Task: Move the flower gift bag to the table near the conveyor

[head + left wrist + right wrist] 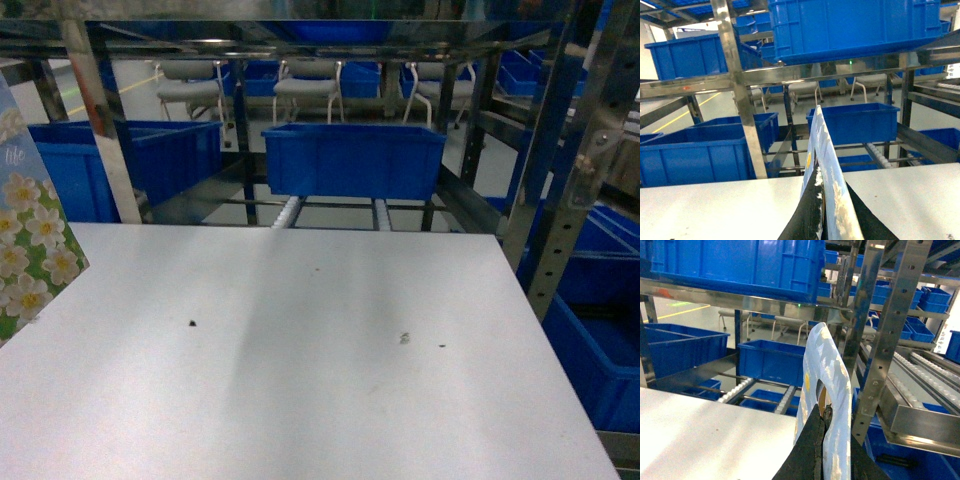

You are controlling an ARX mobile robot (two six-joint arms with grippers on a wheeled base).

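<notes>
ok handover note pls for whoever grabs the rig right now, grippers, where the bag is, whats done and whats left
Left gripper: shut on the edge of the flower gift bag, a green paper bag printed with white blossoms.
Right gripper: shut on a pale, glossy, curved strip; it may be part of the bag, but I cannot tell.
Bag: at the left edge of the head view, over the left side of the matte white table; whether it rests on it is not visible.
Conveyor: the steel roller rack stands just behind the table.
Left to do: set the bag down and release.
</notes>
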